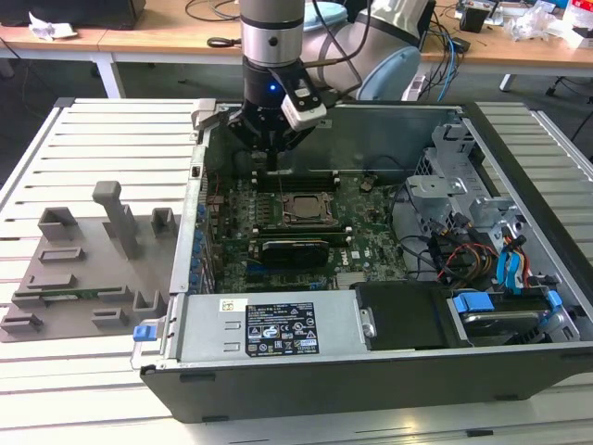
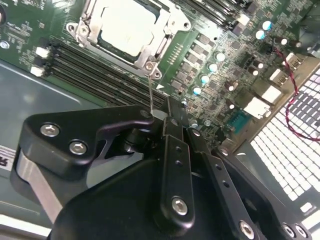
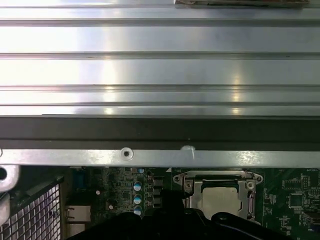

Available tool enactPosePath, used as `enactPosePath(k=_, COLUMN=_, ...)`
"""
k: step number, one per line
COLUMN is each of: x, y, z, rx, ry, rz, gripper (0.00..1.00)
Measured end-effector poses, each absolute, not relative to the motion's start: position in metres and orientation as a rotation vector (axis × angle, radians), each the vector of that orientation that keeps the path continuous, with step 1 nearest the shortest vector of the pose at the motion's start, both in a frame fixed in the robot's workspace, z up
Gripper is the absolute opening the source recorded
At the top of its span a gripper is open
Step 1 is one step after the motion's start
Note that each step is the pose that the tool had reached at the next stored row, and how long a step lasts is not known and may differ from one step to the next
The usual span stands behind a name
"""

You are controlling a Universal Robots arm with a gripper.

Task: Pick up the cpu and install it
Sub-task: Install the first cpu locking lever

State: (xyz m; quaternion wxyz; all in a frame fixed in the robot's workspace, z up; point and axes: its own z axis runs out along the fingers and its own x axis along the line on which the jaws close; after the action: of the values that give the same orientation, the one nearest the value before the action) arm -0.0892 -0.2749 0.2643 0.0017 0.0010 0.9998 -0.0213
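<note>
Currently: gripper [image 1: 270, 151] poised inside the open computer case [image 1: 389, 366], over the motherboard [image 1: 371, 236].

Cpu [image 2: 126, 26] lies seated flat in the socket frame [image 2: 150, 60], its silvery top showing in both wrist views [image 3: 218, 201]. Gripper sits just beside the socket, on the side toward the case's rear wall, not touching the cpu. In the second wrist view its black fingers [image 2: 172, 117] are drawn together, clamped on a thin wire lever [image 2: 151, 90] rising from the socket frame's corner. Grey tray [image 1: 88, 269] rests outside the case, on the slatted table [image 1: 93, 130].
</note>
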Motion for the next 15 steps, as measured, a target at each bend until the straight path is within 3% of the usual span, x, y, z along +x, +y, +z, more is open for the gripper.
enactPosePath(k=15, x=-0.056, y=-0.275, z=0.264, rx=0.003, ry=3.138, rz=-0.067, gripper=0.11)
